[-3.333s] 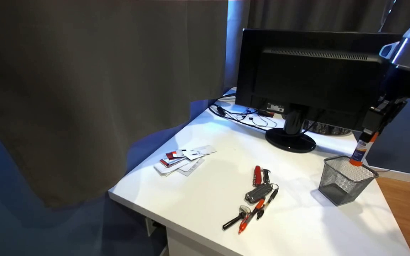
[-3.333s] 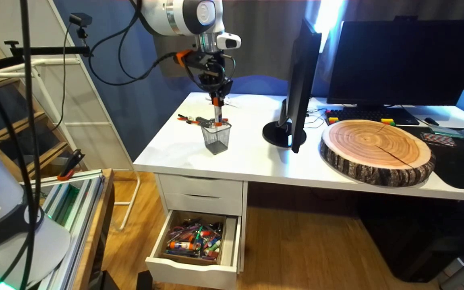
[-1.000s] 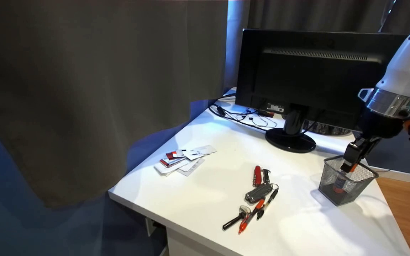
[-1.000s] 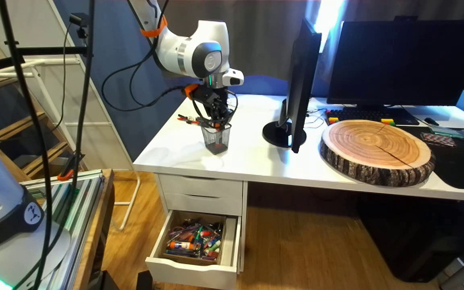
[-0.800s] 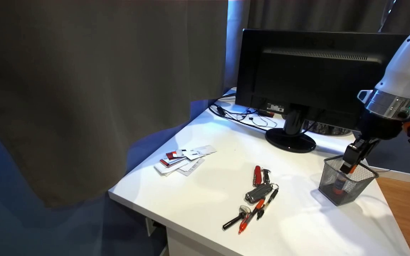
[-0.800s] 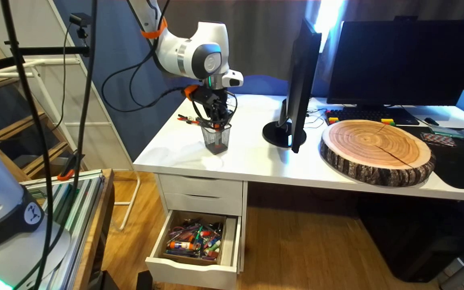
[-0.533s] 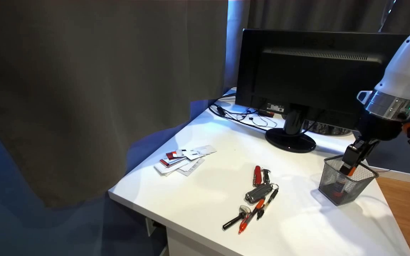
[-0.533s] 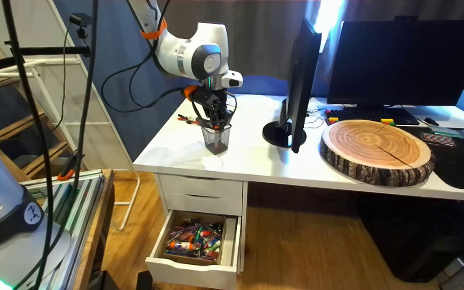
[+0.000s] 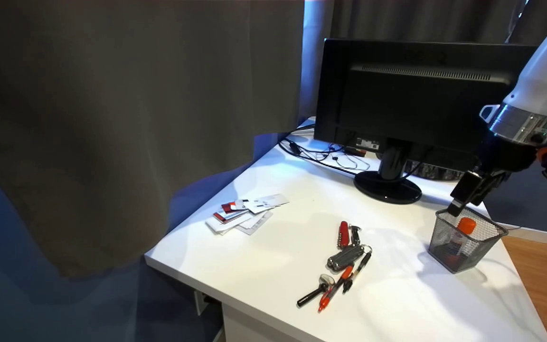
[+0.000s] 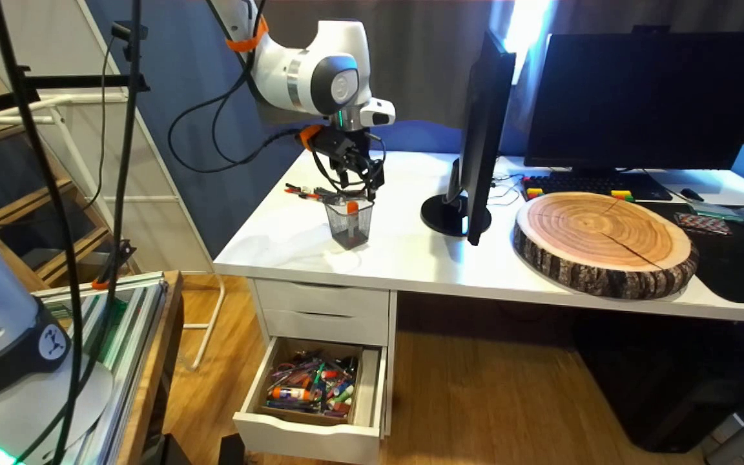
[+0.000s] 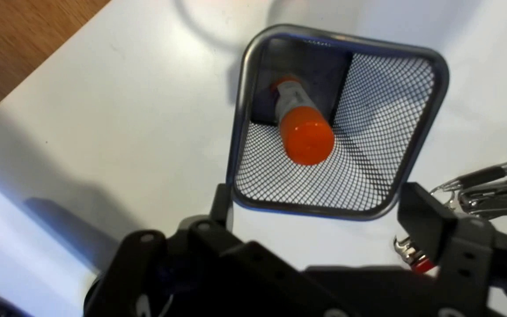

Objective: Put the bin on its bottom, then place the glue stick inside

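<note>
Black jaws apart, the gripper (image 11: 317,198) hangs at the rim of one upright mesh bin (image 11: 363,132) holding one glue stick (image 11: 308,136), near the front edge of the desk (image 10: 404,255). Two pens (image 9: 336,288) lie nearer the side edge; one pulled-out drawer (image 10: 307,438) holds one box (image 10: 302,416) of clutter (image 10: 314,381).

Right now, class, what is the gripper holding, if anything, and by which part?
Nothing is held: the gripper is open, and the glue stick sits loose inside the bin.
</note>
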Controlling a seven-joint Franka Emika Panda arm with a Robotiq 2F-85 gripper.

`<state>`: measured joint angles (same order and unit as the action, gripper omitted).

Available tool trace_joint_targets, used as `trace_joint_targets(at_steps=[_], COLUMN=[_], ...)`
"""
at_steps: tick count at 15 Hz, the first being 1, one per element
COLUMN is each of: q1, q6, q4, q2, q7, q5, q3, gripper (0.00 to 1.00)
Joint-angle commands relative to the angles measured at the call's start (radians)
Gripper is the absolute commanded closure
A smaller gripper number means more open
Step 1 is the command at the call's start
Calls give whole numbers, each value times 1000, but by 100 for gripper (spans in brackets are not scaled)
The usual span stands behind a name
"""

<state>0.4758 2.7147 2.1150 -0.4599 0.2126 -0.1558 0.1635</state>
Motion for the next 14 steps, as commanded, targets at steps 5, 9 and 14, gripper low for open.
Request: trace_joint_targets(at_steps=[5, 9, 14], q1=[-27, -83, -126], q6=[-63, -278, -462], q4=[27, 26, 18], q2=[133, 225, 309], q7=[18, -74, -205], q5=[44, 152, 260], q3=[41, 116, 160], gripper=[0, 0, 0])
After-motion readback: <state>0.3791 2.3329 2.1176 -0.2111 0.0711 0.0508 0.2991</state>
